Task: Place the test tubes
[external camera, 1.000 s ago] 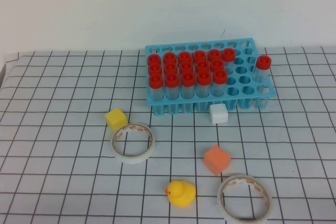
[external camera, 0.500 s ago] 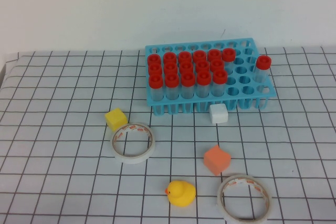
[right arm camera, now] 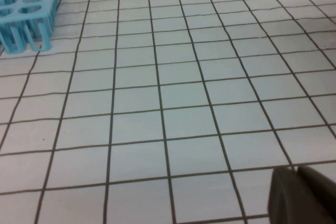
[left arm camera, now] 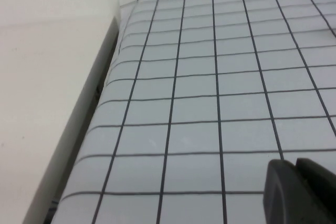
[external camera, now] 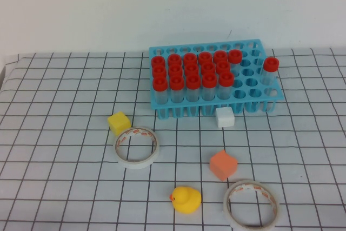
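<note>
White wall is seen behind a counter [external camera: 54,106] covered with a sheet ruled in a black grid. At the far side of the counter, right of centre, a blue rack [external camera: 254,105] is set, and the test tubes [external camera: 191,74] are held upright in it, each with a red cap. Three rows of five are packed into the rack's left part, a sixth is added at the end of the back row, and a lone tube [external camera: 271,68] is stood apart at the rack's right edge; the holes between are left unfilled.

Just in front of the rack a white cube [external camera: 225,117] is placed. A yellow cube [external camera: 119,122] is found further left, touching or nearly touching a tape roll [external camera: 137,146] laid flat. Nearer the robot an orange cube [external camera: 223,164], a yellow duck [external camera: 187,199] and a second tape roll [external camera: 252,204] are spread out.

Neither arm is seen from the high camera. The left gripper [left arm camera: 295,169] is held low over bare grid by the counter's left edge, its fingers pressed together with nothing between them. The right gripper [right arm camera: 297,174] is held over bare grid well apart from the rack's corner, its fingers likewise brought together and gripping nothing.
</note>
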